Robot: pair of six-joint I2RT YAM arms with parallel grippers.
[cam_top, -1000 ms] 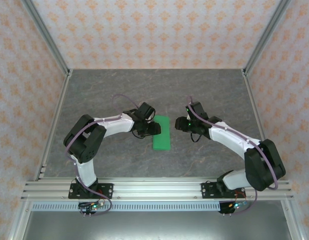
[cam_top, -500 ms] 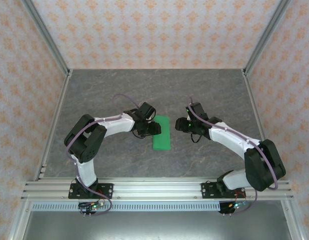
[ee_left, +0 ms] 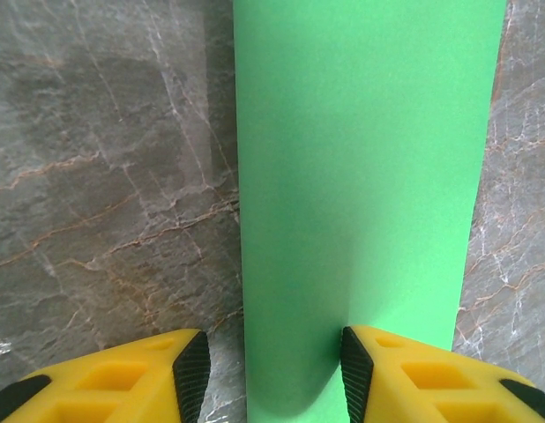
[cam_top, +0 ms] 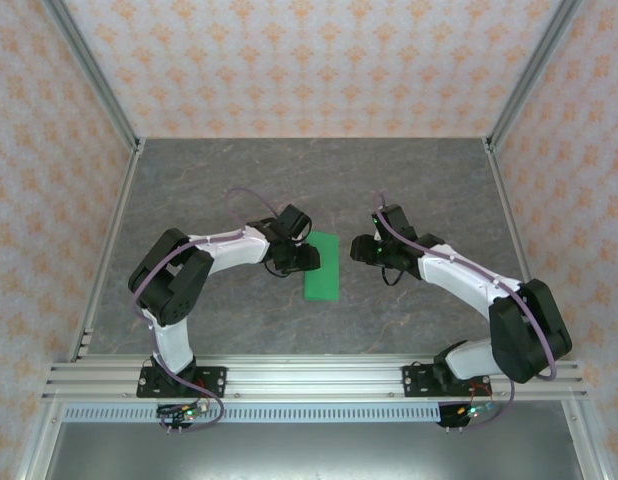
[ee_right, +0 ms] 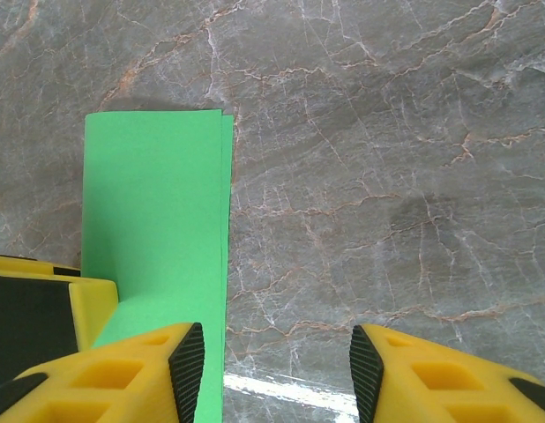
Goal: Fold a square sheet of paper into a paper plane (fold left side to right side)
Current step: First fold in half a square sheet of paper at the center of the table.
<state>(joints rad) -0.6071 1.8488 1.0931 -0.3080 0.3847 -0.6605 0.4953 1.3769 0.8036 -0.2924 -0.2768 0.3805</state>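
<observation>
Compared with a second ago, the right gripper (cam_top: 358, 250) is found no nearer the square sheet of paper (cam_top: 322, 268); its fingers (ee_right: 131, 370) are held apart, released, over bare table (cam_top: 239, 180) beside the sheet. The left gripper (cam_top: 310, 258) is parted too, nothing grasped, one finger (ee_left: 414, 379) set over the sheet; the sheet is laid flat mid-table, folded to a narrow strip, between both grippers.

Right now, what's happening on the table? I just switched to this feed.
The green sheet of paper lies flat on the table, already folded in half into a narrow strip; its two layered edges show in the right wrist view. The left hand sits low at one long edge, jaws apart and straddling it. The right hand hangs open by the opposite edge, holding nothing.
</observation>
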